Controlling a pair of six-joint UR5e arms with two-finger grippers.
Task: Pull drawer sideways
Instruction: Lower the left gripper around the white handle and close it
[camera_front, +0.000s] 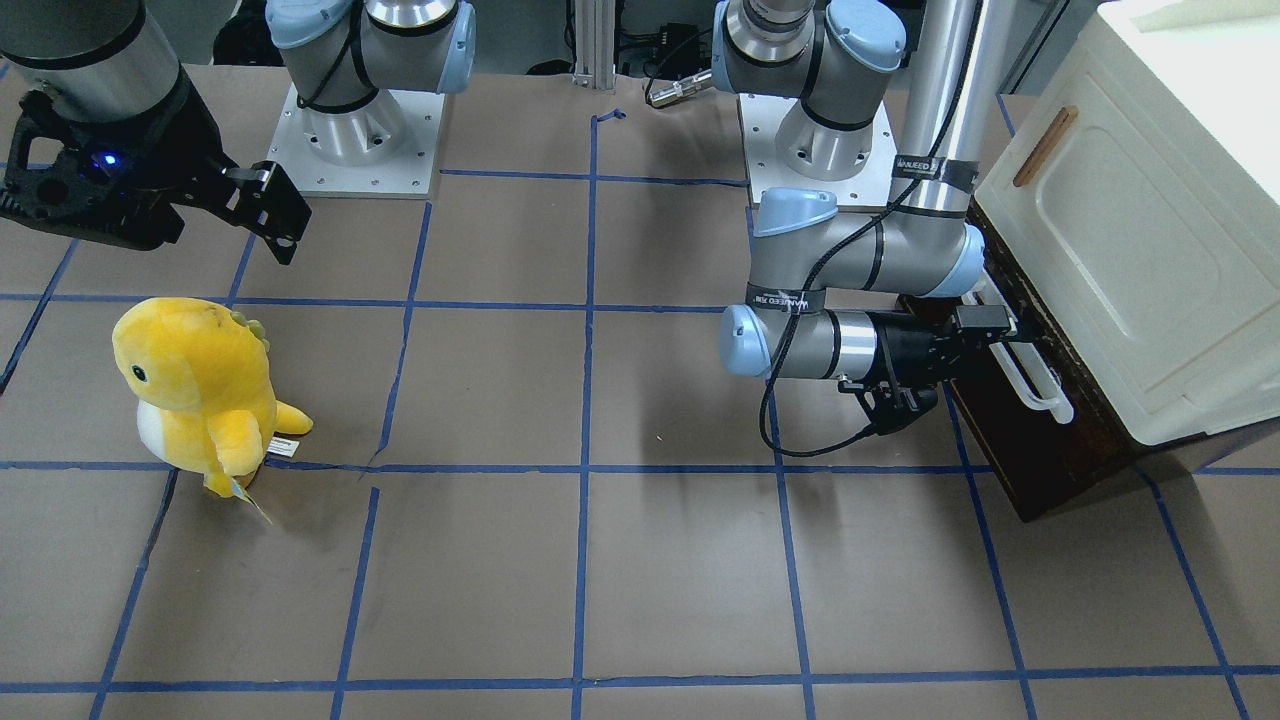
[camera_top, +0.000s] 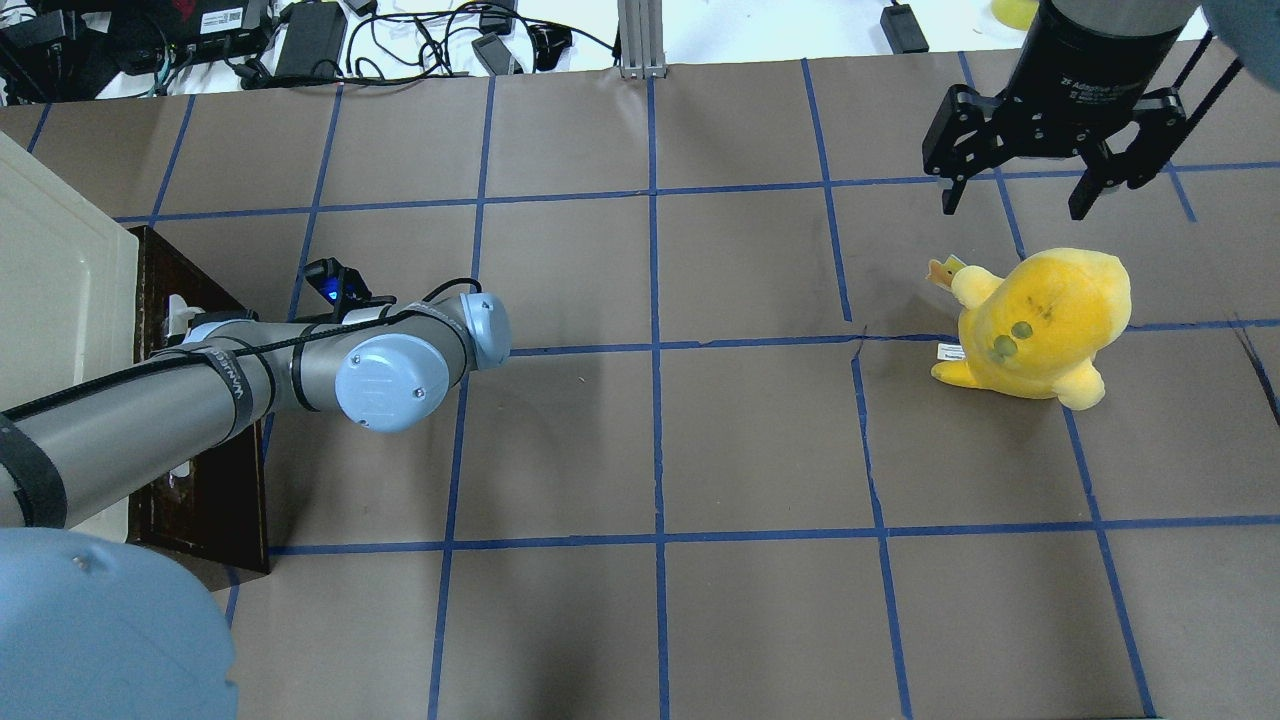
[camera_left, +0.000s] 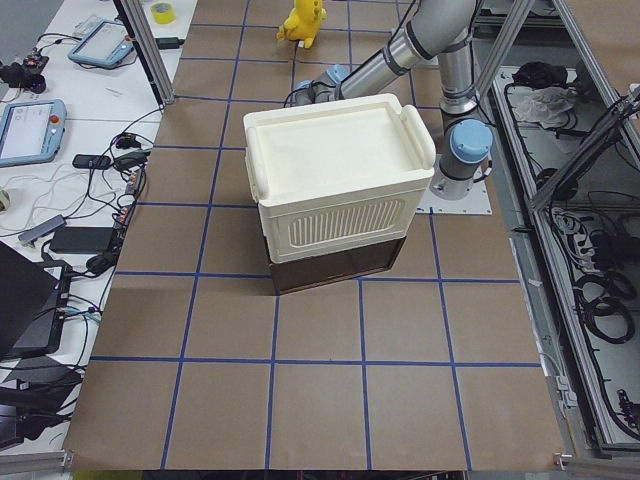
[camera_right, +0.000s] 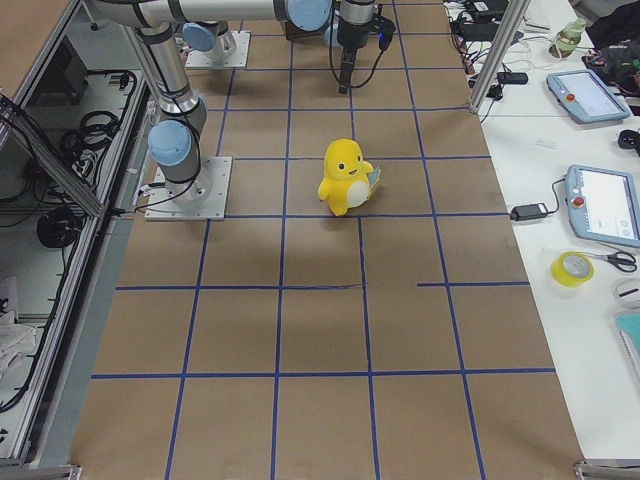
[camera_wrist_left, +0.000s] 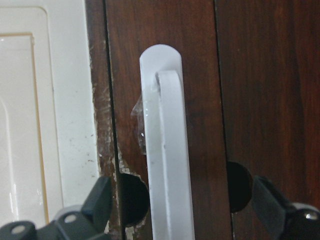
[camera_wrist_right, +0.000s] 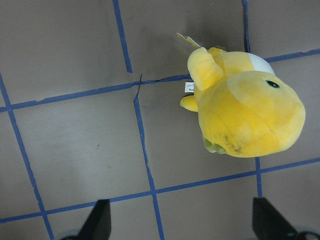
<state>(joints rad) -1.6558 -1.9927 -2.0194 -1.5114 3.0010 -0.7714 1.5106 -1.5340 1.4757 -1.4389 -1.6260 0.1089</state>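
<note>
drawer (camera_front: 1045, 465): dark brown wood front, glossy with visible grain, a bit scuffed along one edge; tucked low under the cream cabinet, out at 3 o'clock on the surface in the front-facing view

handle (camera_wrist_left: 167, 160): long white bar, smooth and plastic-looking, rounded end, mounted on the drawer front

left pincer (camera_wrist_left: 182, 200): spread open, straddling the handle with one dark finger on each side and a gap on both, so not gripping anything

right pincer (camera_top: 1012, 195): black, also wide open, holding nothing, roughly 12 o'clock from the plush in the overhead view

plush (camera_top: 1040, 320): fuzzy yellow dino-looking thing, white belly, greenish bumps down the back, paper tag; over at 9 o'clock in the front-facing view, well apart from the drawer

cabinet (camera_front: 1130, 230): cream, panelled door with rounded moulded corners, little wooden pull (camera_front: 1045, 147)

surface (camera_front: 680, 400): flat matte brown sheet, blue tape grid, small split near the plush
</note>
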